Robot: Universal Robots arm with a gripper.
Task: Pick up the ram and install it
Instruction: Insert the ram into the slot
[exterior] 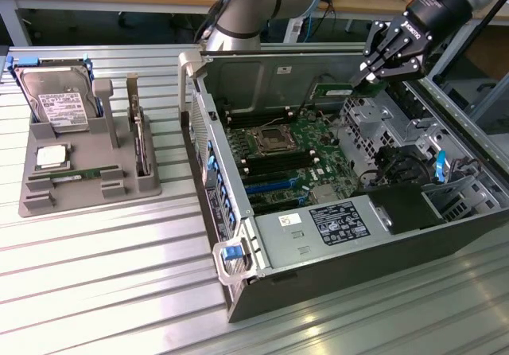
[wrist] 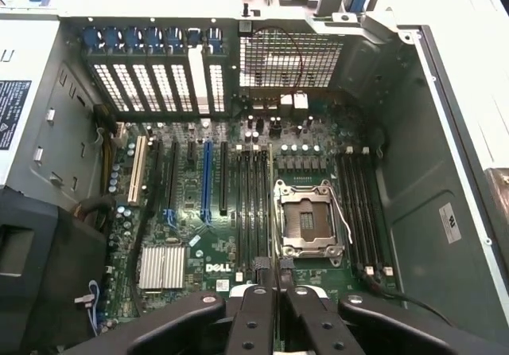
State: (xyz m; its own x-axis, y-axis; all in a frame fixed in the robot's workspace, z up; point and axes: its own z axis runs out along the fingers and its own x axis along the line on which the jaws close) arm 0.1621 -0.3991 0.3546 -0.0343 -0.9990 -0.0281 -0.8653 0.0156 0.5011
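- So, the open dark-grey metal computer case (exterior: 358,243) is lying on its side with its green motherboard (wrist: 238,204) exposed.
- The black gripper (exterior: 374,75) is hung over it, clamped on the thin green ram stick (exterior: 338,91).
- Ram's judged light, stiff, fragile; best pinched by its edges.

Claw (wrist: 276,303) over the open case (wrist: 433,212), looking down on the motherboard (wrist: 199,236). Its two dark fingers (wrist: 253,323) stand close together, a thin edge-on strip pinched between them; the strip is the green RAM stick. Just ahead of the claw: empty CPU socket (wrist: 308,220), with black memory slots (wrist: 362,212) on both sides of it. Farther ahead, the vented rear panel (wrist: 159,84). Off to one side, a finned heatsink (wrist: 162,266) and a blue slot (wrist: 207,180).
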